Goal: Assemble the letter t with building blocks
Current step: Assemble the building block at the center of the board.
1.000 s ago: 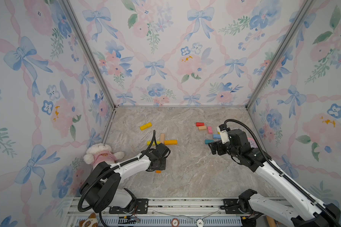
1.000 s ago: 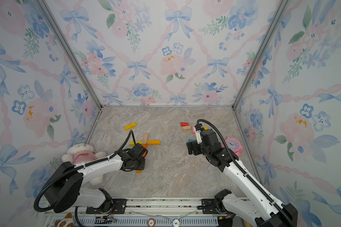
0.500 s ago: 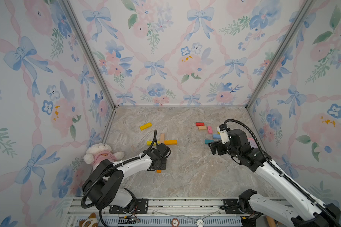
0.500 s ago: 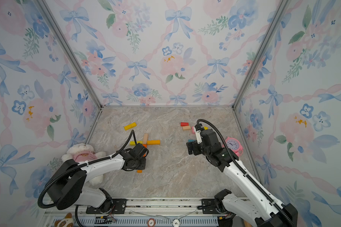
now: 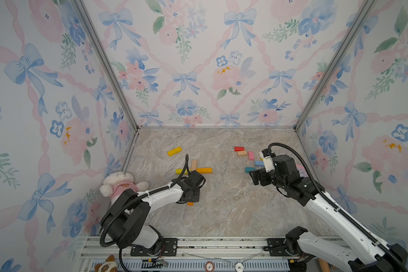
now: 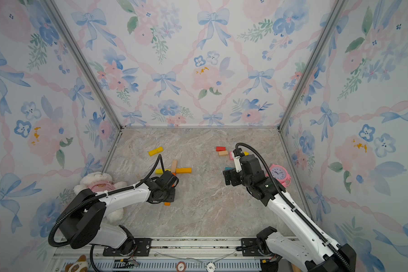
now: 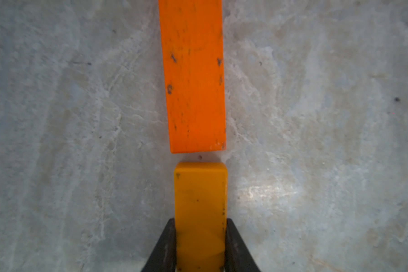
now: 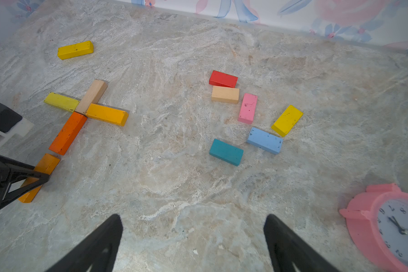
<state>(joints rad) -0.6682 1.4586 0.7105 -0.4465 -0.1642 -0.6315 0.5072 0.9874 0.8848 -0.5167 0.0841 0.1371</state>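
Amber flat wooden block, gripped by the left pincer just short of the deep-orange wooden stem block on the worktop, may knock it crooked if pushed in, while the right pincer gapes open.

The floor is marbled grey-beige; the walls carry blue bows and pink flowers. There is a red block, a pink block, a teal block and an orange block; the clock is pink.

Left wrist view crops orange block; right wrist, pink clock.
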